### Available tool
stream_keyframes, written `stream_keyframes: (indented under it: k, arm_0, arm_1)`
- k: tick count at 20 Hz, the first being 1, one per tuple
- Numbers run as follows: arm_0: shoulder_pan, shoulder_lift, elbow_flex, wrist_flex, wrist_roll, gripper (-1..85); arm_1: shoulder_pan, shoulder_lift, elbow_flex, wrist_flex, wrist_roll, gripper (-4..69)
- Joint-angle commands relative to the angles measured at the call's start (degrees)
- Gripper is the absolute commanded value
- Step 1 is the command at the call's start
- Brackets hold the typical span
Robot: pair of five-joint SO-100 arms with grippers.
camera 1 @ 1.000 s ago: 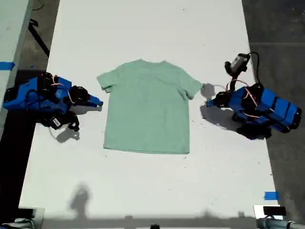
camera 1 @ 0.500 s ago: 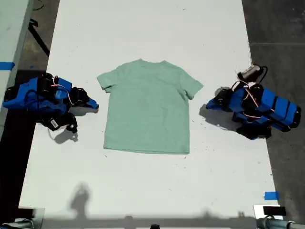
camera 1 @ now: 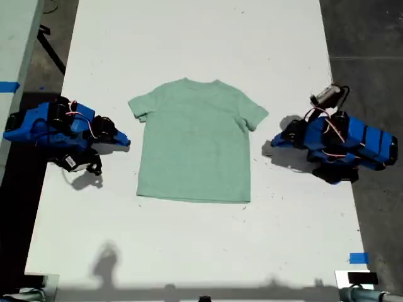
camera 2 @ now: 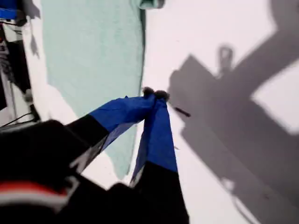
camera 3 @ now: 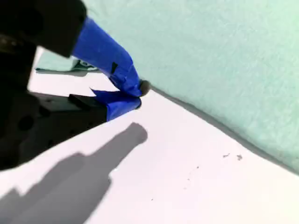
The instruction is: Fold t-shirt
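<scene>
Flat on the white counter, the pale mint t-shirt lies spread out and unfolded, both short sleeves out to the sides, with one blue arm and the other blue arm crouched low at its two flanks.

My first gripper has its blue fingers drawn together on nothing, and the shirt's long side edge runs just beside the tips. My second gripper is likewise closed and empty, with the cloth's edge just ahead of the tips and a sleeve beyond them.

I judge the shirt light, soft and limp. It should drape and wrinkle rather than hold a shape, and it may slide on the smooth counter if dragged. Being thin, it offers little to bite. A pinch at an edge, such as the shoulder seam, the sleeve or a hem corner, looks the surest hold, taken low against the counter so that both layers are caught.

Neither wrist view shows whether the tips touch the cloth or the counter. The wrist views do not settle which arm in the exterior view carries which gripper. The first wrist view is soft with blur. The collar is too faint to tell front from back, and the shirt's underside is hidden.
</scene>
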Motion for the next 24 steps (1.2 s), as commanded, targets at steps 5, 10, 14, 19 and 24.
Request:
stream_keyframes:
  k: [5,10,14,19,24]
  arm_0:
    - [-5.19,-26.72,-26.10,-3.60,5.01,0.0]
    - [-13.54,-48.16,-46.76,1.85,12.22,0.0]
    - [-21.36,-58.18,-59.24,8.00,19.07,0.0]
    - [-26.10,-61.26,-62.31,10.28,22.76,0.0]
    - [-26.28,-62.23,-61.70,10.20,22.94,0.1]
  arm_1:
    - [2.90,-25.14,-26.72,0.26,-8.26,-1.1]
    - [10.55,-53.61,-51.15,4.83,-18.72,-1.1]
    - [16.44,-67.24,-66.01,11.43,-24.96,-1.1]
    - [21.01,-72.51,-72.25,14.77,-33.22,4.0]
    - [23.91,-75.76,-69.70,14.68,-39.46,32.6]
